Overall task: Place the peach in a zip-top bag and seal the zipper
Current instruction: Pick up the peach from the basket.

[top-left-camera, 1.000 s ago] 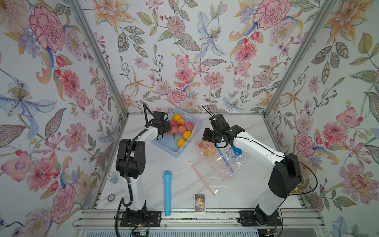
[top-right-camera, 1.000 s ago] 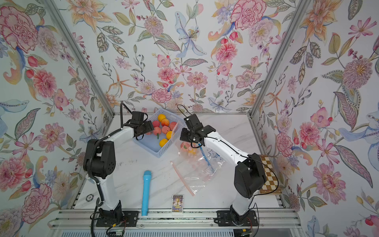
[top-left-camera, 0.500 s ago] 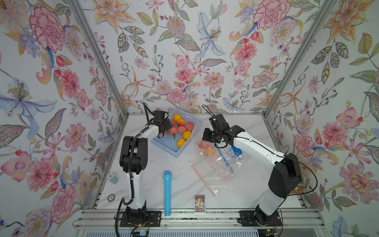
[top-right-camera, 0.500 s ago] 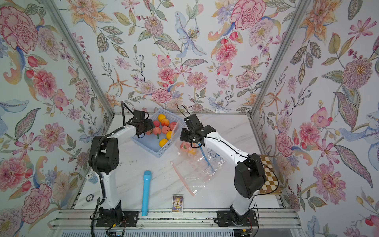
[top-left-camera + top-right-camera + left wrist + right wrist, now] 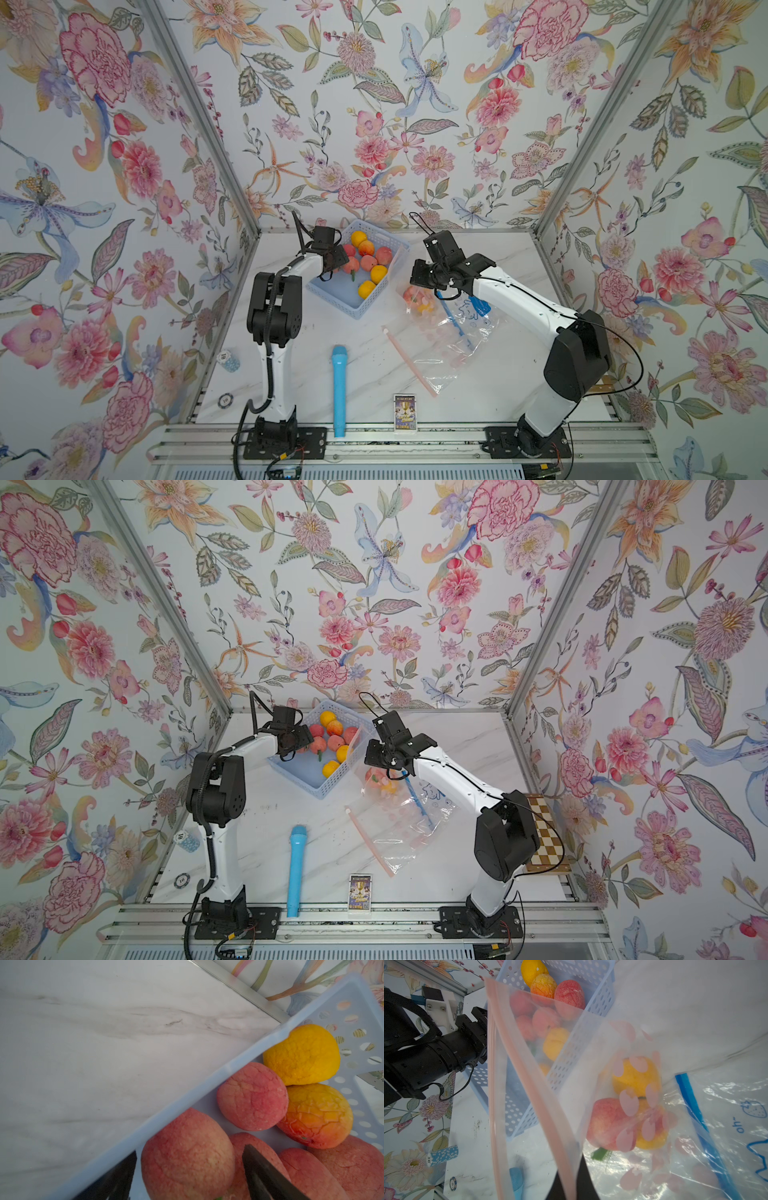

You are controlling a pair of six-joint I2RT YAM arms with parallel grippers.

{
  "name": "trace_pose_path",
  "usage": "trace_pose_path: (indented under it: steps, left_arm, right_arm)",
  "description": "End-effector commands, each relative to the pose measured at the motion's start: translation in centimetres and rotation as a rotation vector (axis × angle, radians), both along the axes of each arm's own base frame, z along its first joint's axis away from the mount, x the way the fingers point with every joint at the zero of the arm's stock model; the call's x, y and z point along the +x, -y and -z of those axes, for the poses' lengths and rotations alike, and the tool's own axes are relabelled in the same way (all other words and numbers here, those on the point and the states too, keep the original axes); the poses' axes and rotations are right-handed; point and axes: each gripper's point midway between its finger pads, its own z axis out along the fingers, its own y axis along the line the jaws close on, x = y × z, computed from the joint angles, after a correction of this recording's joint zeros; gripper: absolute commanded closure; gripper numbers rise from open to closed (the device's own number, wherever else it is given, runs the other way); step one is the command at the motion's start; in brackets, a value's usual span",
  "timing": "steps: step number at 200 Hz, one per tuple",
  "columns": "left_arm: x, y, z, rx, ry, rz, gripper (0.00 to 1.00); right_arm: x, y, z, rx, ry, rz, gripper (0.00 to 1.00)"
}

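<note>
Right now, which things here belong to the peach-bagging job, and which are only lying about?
Job:
- peaches
- basket
- pink-zip bag, right tool shut on its edge
- left tool, open around one peach

Lying about:
- blue-zip bag
- blue tube
- card box
- chips
- checkerboard

glossy plastic bag [image 5: 602, 1047], matt basket [image 5: 207, 1077] — crackled peach [image 5: 187, 1155]
</note>
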Motion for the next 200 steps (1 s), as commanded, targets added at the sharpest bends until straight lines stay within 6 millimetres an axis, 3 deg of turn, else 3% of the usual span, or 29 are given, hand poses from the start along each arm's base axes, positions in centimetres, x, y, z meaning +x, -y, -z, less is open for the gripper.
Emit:
trace_pose_path:
  steps: [1, 33, 48, 86, 147, 181, 200]
  left_arm:
    - [-0.1, -0.9, 1.0, 0.016, -0.027, -0.020, 0.22]
    - [0.1, -0.8, 0.9, 0.019, -0.024, -0.014, 0.26]
    - [0.1, -0.8, 0.8, 0.019, -0.024, -0.011, 0.33]
    - [0.0, -0.5, -1.4, -0.001, 0.025, -0.001, 0.35]
    - [-2.1, 0.1, -9.0, -0.046, 0.184, 0.041, 0.40]
    - [-4.4, 2.3, -13.8, -0.095, 0.282, 0.120, 0.40]
    - [-6.0, 4.7, -17.1, -0.164, 0.355, 0.202, 0.40]
  right_arm:
    - [0.4, 0.0, 0.4, 0.007, -0.005, 0.009, 1.00]
    - [0.5, 0.0, 0.4, 0.008, -0.007, 0.010, 1.00]
    - [0.5, -0.1, 0.3, 0.012, -0.007, 0.010, 1.00]
    - [0.6, -0.1, 0.1, 0.016, -0.003, 0.009, 1.00]
    - [0.6, -0.1, -0.1, 0.018, 0.001, 0.010, 1.00]
    - [0.6, -0.1, -0.1, 0.018, 0.003, 0.009, 1.00]
    - [0.7, -0.2, -0.1, 0.018, 0.003, 0.008, 1.00]
